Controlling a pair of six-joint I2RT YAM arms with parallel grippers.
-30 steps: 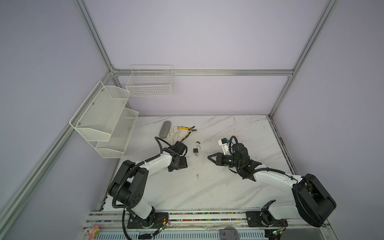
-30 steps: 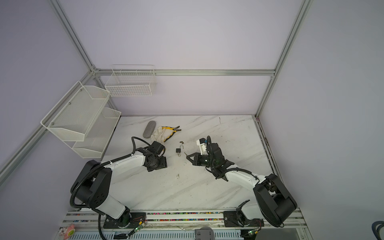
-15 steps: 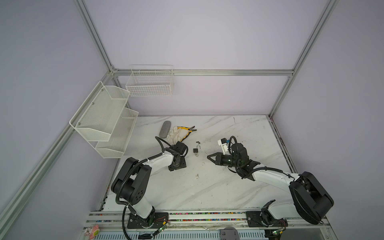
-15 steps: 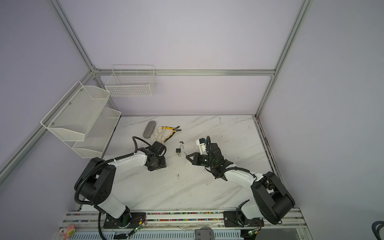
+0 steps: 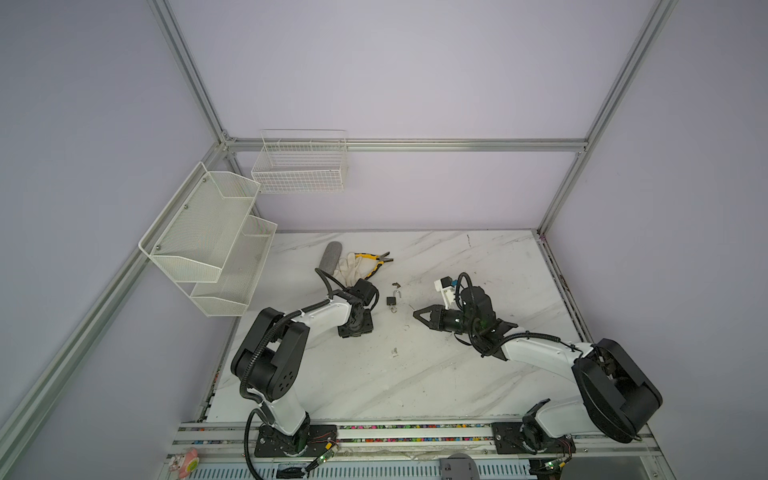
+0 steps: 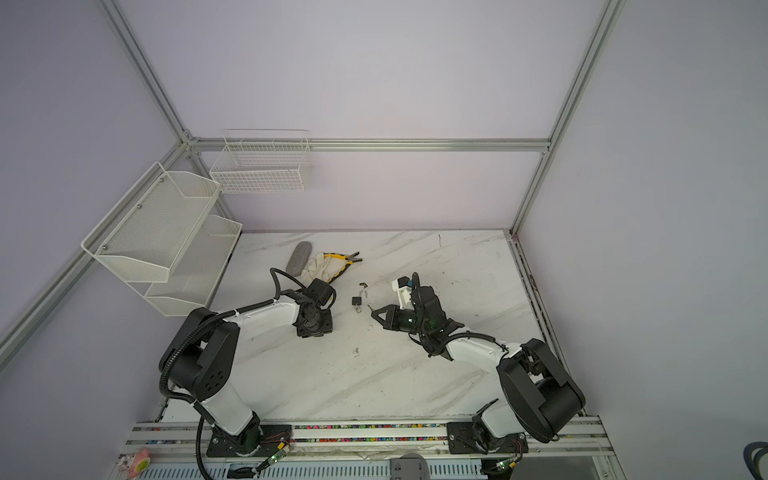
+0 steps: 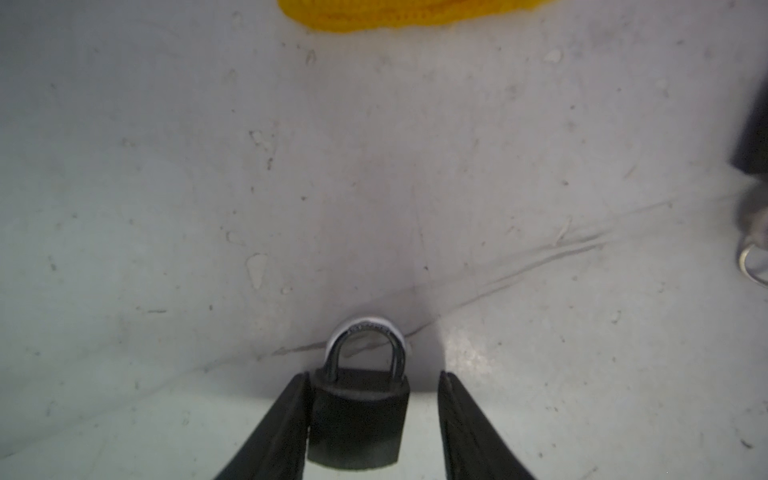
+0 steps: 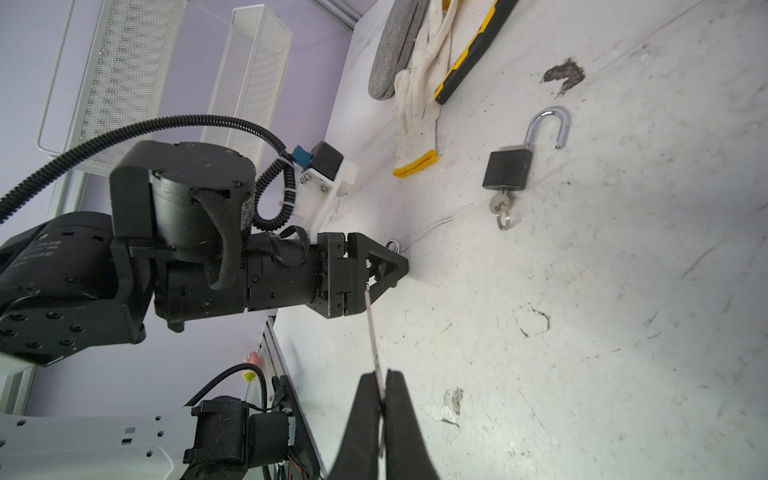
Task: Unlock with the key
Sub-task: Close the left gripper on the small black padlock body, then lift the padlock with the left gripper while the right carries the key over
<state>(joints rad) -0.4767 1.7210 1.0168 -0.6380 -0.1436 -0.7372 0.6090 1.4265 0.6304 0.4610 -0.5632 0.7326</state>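
closed padlock (image 7: 357,419) sits on the table (image 5: 457,374) btwn the left gripper (image 7: 374,376) fingers (image 7: 286,415): one touching its side, other w/ a gap, so no grip yet. right gripper (image 8: 380,376) is pinched tight on a key (image 8: 372,332). open padlock (image 8: 507,170) w/ a 2nd key (image 8: 496,203) in it lies nearby.

Black steel padlock with open shackle (image 5: 391,302) lies on the white marble table (image 5: 415,374), between left gripper (image 8: 400,275) and right gripper (image 5: 417,312); white knit glove (image 5: 347,266) and yellow-handled pliers (image 5: 376,262) just behind, leftward.
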